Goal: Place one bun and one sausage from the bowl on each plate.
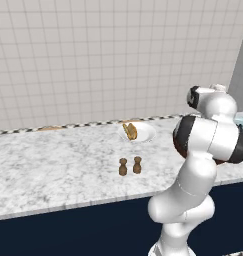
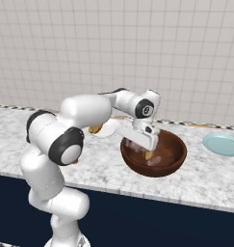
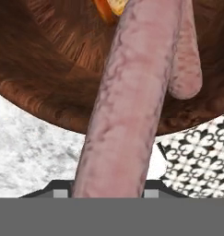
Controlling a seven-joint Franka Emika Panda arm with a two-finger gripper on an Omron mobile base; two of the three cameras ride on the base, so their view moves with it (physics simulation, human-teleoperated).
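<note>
no readable text, labels, numbers, signs

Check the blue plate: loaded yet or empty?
Empty. The blue plate lies bare on the counter, right of the bowl; no bun or sausage on it.

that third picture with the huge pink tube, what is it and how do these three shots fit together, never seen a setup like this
It is a white robot arm in a rendered kitchen. Two pictures come from cameras behind the arm, one to its left, one to its right, both looking over a marble counter. The third comes from a camera on the hand, looking along the gripper.

The pink tube is a sausage, very close to the lens, held in the gripper over the brown wooden bowl. A second sausage and a bit of bun lie in the bowl below.

On the counter: a white plate that already has a bun, a pale blue-teal plate with nothing on it, and two small brown shakers.
</note>
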